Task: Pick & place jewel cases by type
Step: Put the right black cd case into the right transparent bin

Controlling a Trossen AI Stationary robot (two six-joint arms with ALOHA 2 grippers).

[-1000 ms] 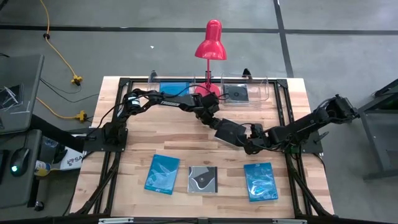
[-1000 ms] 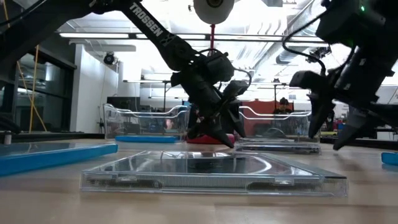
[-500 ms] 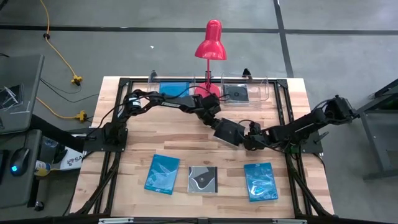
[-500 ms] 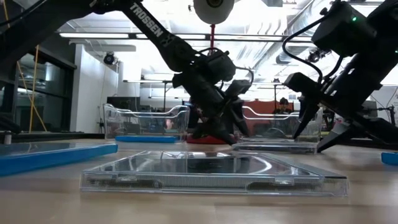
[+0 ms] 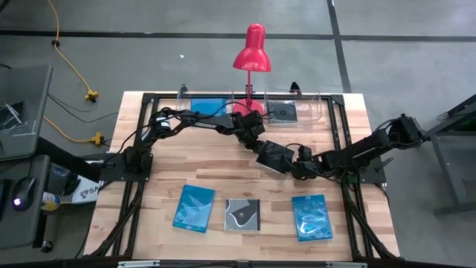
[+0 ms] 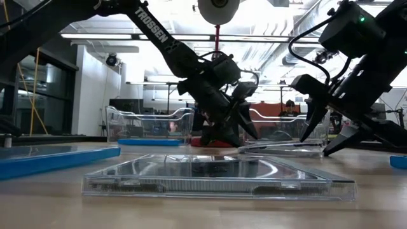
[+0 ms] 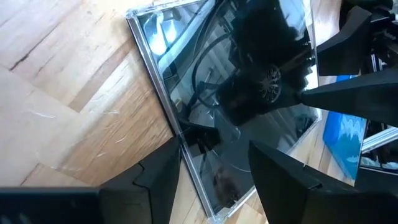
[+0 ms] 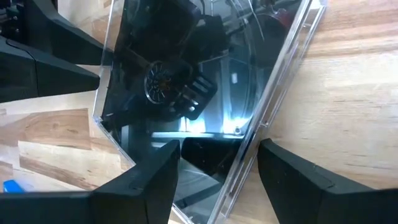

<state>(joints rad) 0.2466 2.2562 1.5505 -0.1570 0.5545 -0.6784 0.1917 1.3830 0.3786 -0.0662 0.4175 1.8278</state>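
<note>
One flat, square, dark glossy jewel case point(image 5: 275, 157) at mid-table, one edge tipped off the wooden table point(image 5: 149, 193), between the part-open left gripper point(image 5: 262, 151) and right gripper point(image 5: 297, 165), apparently for handover.

Jewel cases: black point(image 5: 276, 157) mid-frame, tilted; two blue point(image 5: 194, 208) point(image 5: 312, 217), grey swirl point(image 5: 242, 214) along bottom; blue point(image 5: 207, 106), dark point(image 5: 283, 112) top.
</note>
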